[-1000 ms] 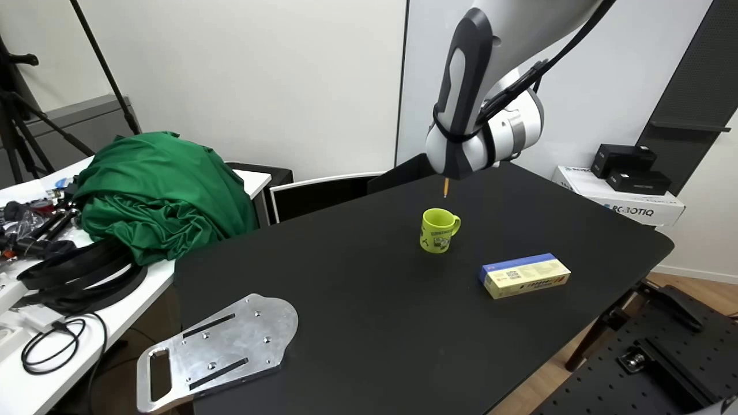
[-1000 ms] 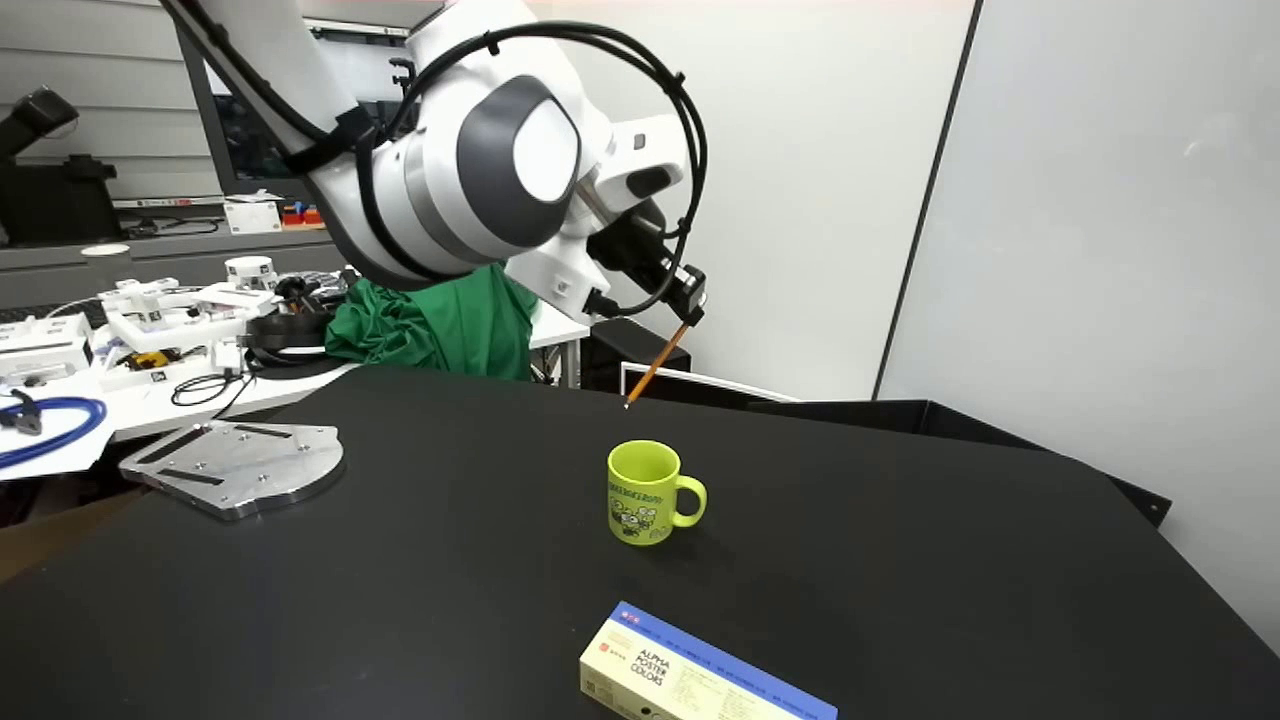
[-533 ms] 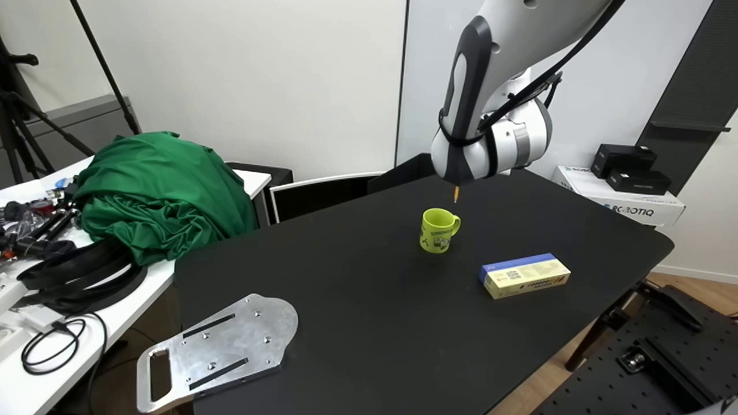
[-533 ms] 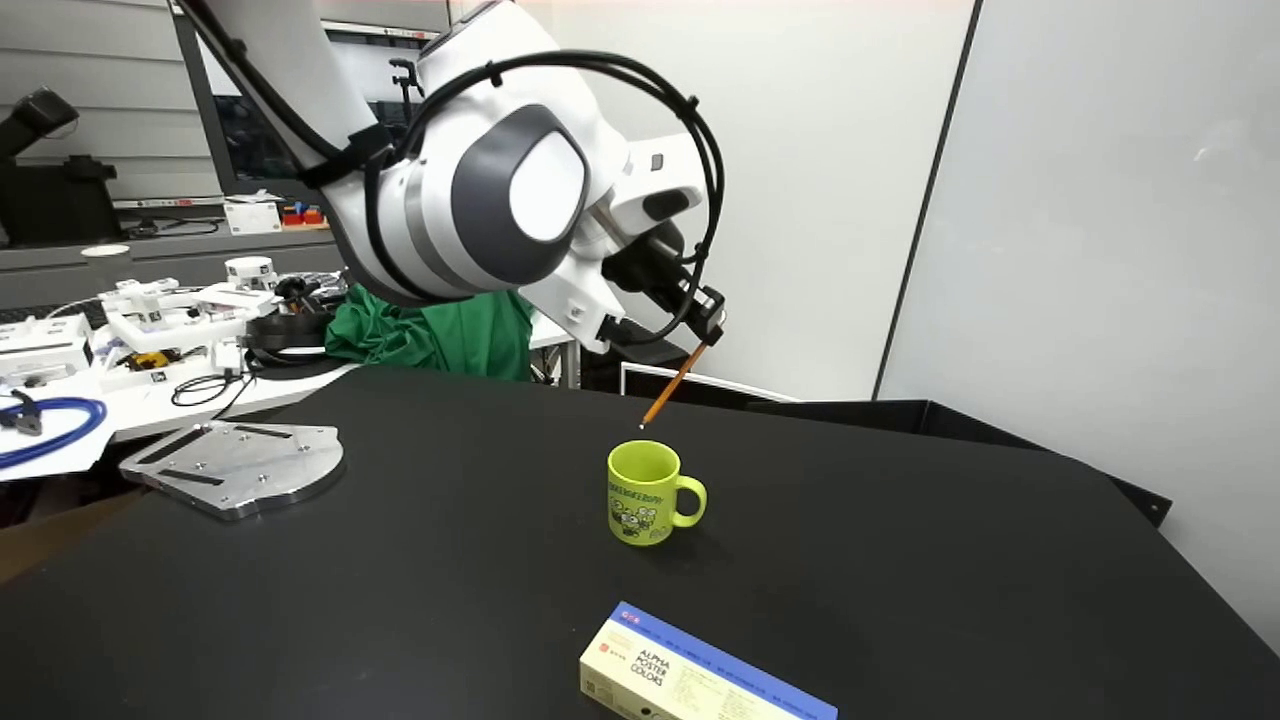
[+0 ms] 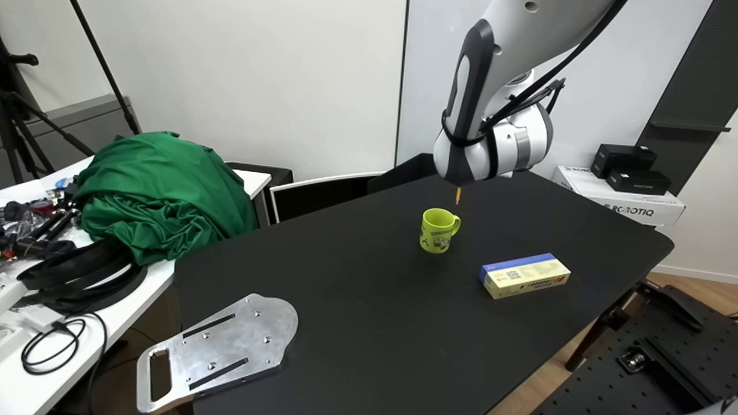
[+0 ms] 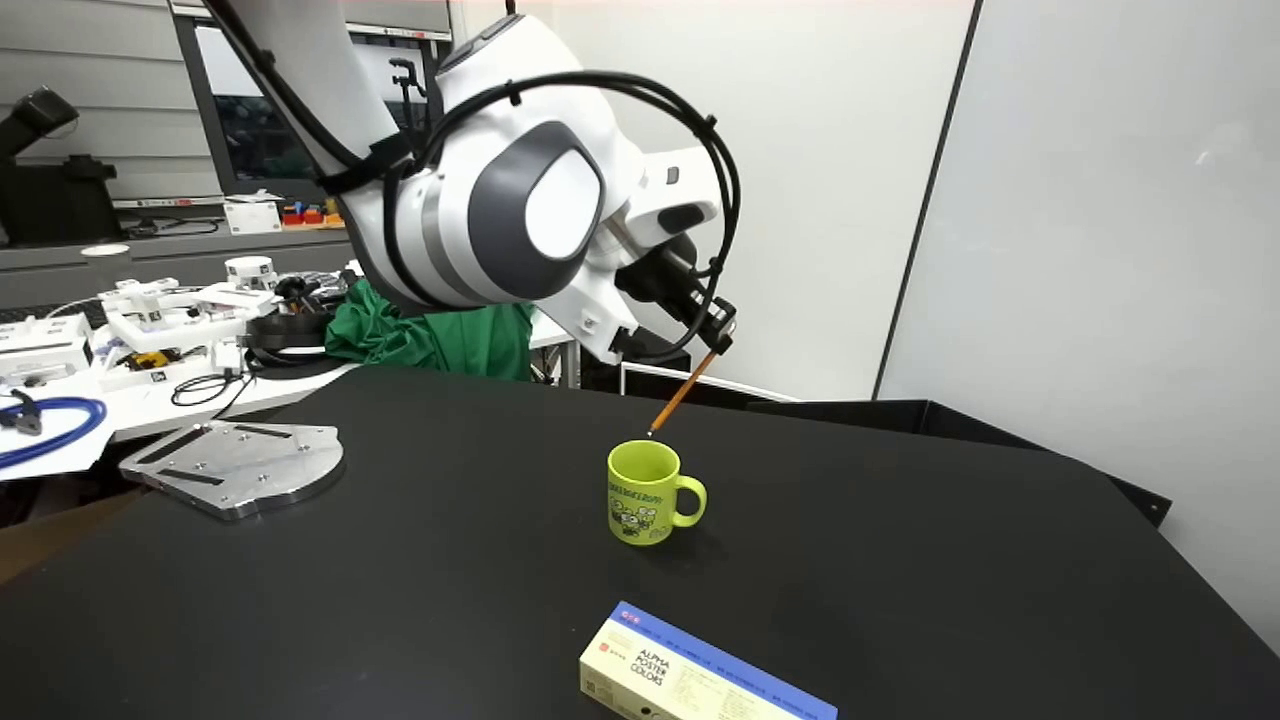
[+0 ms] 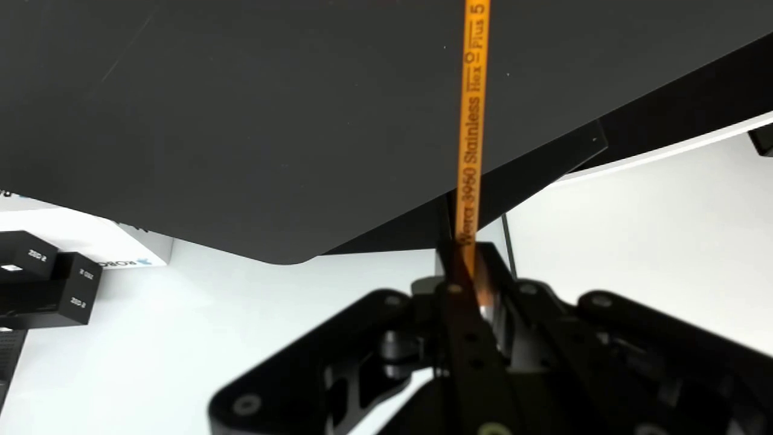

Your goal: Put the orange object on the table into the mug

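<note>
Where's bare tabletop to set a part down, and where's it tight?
Free: the black table between the metal plate and the Alpha Poster Colors box; also right of the mug in an exterior view. Crowded: the air near the mug, where the end effector holds the orange hex key, and the cluttered white desk with the green cloth.

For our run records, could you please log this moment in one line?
fingers shut on orange stick | stick tilted, not yet in mug | mug upright on black table
</note>
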Robot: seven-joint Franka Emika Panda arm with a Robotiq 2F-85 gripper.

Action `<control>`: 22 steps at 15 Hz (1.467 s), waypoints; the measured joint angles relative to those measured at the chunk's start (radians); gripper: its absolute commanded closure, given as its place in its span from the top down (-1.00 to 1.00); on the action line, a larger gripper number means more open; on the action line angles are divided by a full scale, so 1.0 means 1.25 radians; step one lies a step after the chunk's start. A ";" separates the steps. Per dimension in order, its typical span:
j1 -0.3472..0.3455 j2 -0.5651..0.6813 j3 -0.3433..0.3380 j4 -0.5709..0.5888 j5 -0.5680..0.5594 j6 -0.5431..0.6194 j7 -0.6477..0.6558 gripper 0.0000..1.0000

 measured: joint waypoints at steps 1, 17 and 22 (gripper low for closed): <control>-0.003 0.000 0.002 0.006 0.000 0.000 0.000 -0.95; -0.186 0.033 0.187 0.131 0.042 0.000 -0.078 -0.95; -0.242 0.058 0.244 0.155 0.054 0.000 -0.103 -0.95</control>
